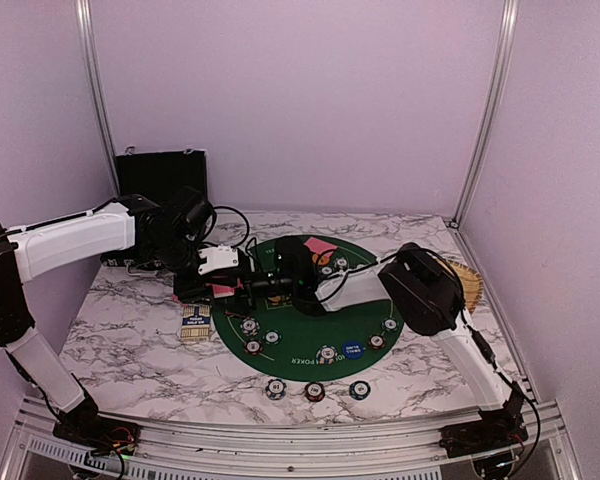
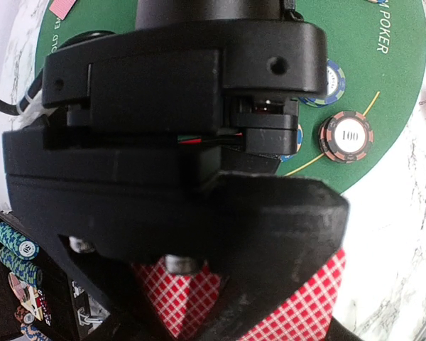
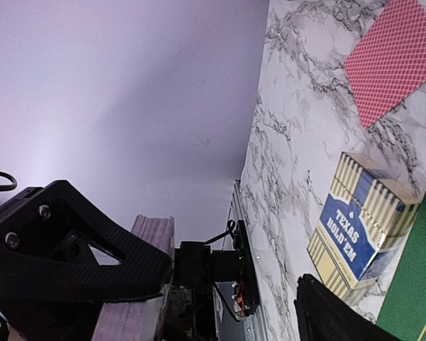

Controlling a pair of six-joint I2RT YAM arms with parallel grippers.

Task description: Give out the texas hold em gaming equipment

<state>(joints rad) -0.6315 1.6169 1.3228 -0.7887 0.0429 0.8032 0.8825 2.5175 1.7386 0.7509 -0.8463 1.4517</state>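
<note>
Your red-backed cards (image 2: 172,302) are held above the left edge of the green mat (image 1: 298,326), in the left gripper (image 1: 218,272). Black housing fills that wrist view. The right gripper (image 3: 234,280), over the mat's left half, is spread wide and holds nothing. One dealt card (image 1: 320,245) lies at the mat's far rim, so this looks like the dealing step. Next you likely need one card peeled off cleanly and laid at a seat. Readable: "TEXAS HOLD'EM" on the card box (image 3: 358,234) left of the mat, "POKER" on the mat, "100" on a chip (image 2: 346,135).
</note>
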